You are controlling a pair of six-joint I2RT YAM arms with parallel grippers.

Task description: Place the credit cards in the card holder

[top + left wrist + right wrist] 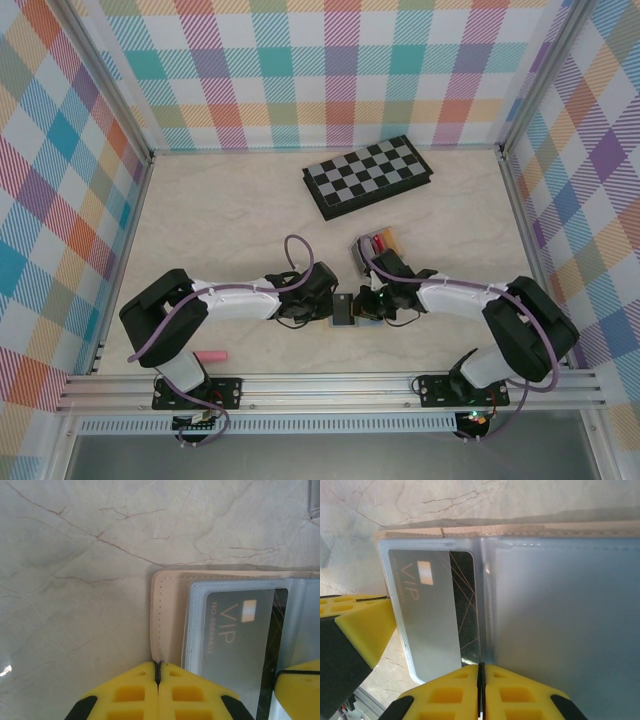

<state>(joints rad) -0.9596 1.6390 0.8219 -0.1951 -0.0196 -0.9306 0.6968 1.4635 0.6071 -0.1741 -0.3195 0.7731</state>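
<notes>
Left claw (pixel 157 680) clenched on holder (pixel 167 615) edge, steadying it, we judge; right claw (pixel 481 680) clenched, frame bottom, beneath card (pixel 427 615).

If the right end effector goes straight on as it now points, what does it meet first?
The card holder: the right end effector aims along the fold between its clear pockets, beside the grey VIP card; likely touching.

Up close, the card holder (pixel 167 610) runs off the right edge and the grey card (pixel 235 640) dips behind the left gripper (pixel 157 675). From overhead, the wrists cover most of it.
</notes>
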